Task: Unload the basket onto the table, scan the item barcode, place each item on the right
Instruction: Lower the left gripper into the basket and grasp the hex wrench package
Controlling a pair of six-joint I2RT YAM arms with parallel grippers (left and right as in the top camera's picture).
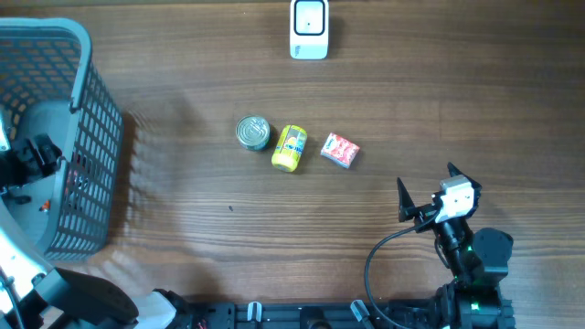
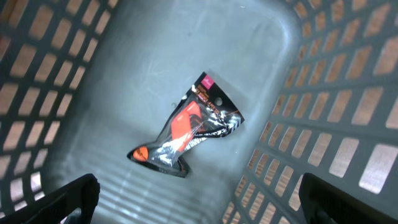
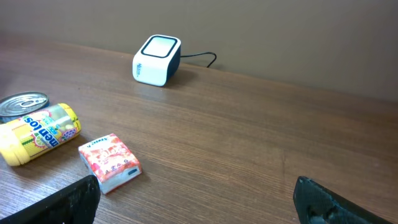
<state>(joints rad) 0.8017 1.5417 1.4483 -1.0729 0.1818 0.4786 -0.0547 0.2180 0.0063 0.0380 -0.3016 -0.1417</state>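
Nearest the robot's base, the right claw (image 1: 425,177) is hanging well above the bare worktop (image 1: 274,238), its two fingers standing wide apart and gripping nothing. Off to the left, the left claw (image 2: 196,194) is reaching down inside a grey plastic basket (image 1: 91,137) with lattice walls. Its fingers (image 2: 62,202) are also spread wide, showing only at the lower corners of the wrist view, and nothing is sitting between them. Below that claw, a glossy black and orange packet (image 2: 186,127) is lying flat on the basket floor, apart from both fingers (its print is too small to read).

Farther out, near the middle of the worktop, three items are lying in a short row. A tin can (image 1: 253,132) is standing upright at the left end, its pull-tab lid facing up. Just beside it, a yellow candy bottle (image 1: 290,148) is lying on its side. A small red and white box (image 1: 339,150) is resting flat a little to the right of the bottle, not touching it. All three are sitting well apart from either claw.

Farthest away, at the back edge of the worktop, a white barcode scanner (image 1: 309,28) is standing with its window facing up, and a dark cable (image 3: 205,59) is trailing away behind it.
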